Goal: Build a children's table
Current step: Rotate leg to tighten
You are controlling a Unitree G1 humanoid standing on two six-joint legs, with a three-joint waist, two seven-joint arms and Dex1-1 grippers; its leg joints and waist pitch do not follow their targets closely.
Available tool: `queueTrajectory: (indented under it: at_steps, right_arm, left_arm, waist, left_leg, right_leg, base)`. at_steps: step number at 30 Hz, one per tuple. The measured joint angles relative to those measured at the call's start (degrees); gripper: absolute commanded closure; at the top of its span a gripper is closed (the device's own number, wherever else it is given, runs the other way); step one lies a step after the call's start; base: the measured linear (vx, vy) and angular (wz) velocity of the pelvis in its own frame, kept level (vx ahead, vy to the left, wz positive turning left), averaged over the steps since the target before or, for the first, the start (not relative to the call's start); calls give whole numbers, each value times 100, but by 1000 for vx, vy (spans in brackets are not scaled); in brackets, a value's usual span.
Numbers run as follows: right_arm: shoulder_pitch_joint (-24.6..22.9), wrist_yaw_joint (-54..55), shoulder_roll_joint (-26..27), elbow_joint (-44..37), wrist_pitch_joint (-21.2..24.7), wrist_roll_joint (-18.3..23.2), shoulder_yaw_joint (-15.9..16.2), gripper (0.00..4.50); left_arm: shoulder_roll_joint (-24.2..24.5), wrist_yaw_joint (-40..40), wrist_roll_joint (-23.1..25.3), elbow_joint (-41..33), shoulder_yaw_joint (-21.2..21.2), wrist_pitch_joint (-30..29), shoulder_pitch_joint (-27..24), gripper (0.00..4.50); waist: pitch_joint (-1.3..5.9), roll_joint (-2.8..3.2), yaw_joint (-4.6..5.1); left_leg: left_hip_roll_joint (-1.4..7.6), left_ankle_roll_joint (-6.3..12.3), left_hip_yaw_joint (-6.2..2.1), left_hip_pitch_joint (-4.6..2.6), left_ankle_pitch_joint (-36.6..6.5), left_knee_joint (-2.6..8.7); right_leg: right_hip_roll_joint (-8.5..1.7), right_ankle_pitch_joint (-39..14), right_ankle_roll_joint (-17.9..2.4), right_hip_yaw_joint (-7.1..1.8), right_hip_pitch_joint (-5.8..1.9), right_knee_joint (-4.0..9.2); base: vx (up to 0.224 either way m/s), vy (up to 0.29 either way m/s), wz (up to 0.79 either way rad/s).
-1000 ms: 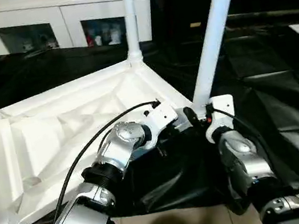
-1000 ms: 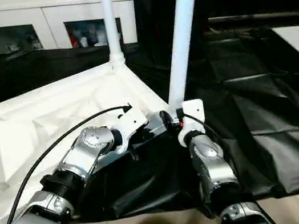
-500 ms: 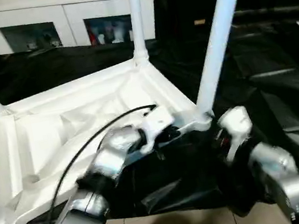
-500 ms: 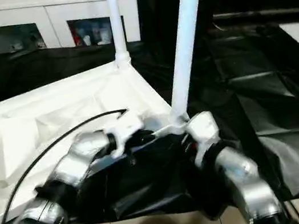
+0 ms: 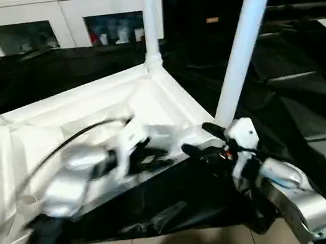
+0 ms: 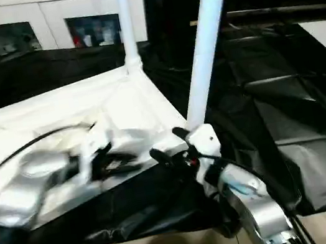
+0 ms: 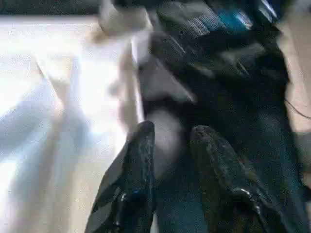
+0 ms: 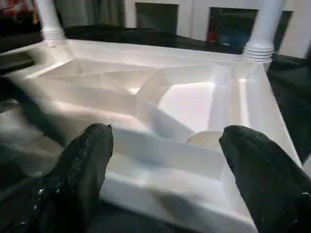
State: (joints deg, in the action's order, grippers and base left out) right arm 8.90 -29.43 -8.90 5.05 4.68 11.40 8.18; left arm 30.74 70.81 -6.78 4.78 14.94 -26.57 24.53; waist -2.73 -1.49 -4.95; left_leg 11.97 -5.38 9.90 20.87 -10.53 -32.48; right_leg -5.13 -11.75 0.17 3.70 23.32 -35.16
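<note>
No text, label, brand, number or sign can be read in any view. The children's table [image 5: 81, 120] is plain white plastic without markings, and the small items behind the glass doors of the white cabinet [image 5: 68, 12] are too small and blurred for any lettering to be made out.
</note>
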Motion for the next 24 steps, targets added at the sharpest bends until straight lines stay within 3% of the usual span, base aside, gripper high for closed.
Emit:
queueTrajectory:
  at_steps: [3, 8, 15, 20, 24]
  right_arm:
    - [451, 310, 232, 474, -14, -5, -140, 61]
    - [1078, 470, 536, 1165, -98, 32, -306, 61]
    - [1904, 1215, 764, 2276, -369, 22, -632, 61]
    - [2175, 1791, 638, 2774, -533, -74, -896, 61]
    - [2369, 2013, 231, 3294, -672, -101, -1097, 61]
  left_arm:
    - [286, 91, -50, -499, 50, -452, -303, 250]
    - [284, -251, 179, -598, 52, -611, -527, 215]
    - [389, -875, 458, -808, 132, -685, -580, 161]
    - [343, -1209, 688, -552, 130, -474, -509, 125]
    - [212, -1474, 720, -351, 179, -288, -371, 99]
  waist:
    - [-3, -30, -21]
    - [-14, -173, -30]
    - [-17, -171, -19]
    - [-23, -162, -128]
    - [-23, -163, -244]
  left_leg:
    - [-2, -1, 6, -1, 1, -5]
    - [-1, -9, 12, 0, 8, -17]
    - [-1, -27, 10, -25, 18, -26]
    - [-2, -39, 11, -30, 26, -25]
    - [-2, -34, 26, -15, 29, -27]
  right_leg:
    - [-2, 0, 0, -2, -1, -5]
    - [-2, 1, -1, 0, -6, -19]
    - [-3, 15, -6, -4, -13, -55]
    - [-2, 15, -5, -12, -35, -76]
    - [-4, 13, -2, -39, -57, -78]
  base:
    - [0, 0, 0]
    - [0, 0, 0]
    - [0, 0, 0]
    - [0, 0, 0]
    - [0, 0, 0]
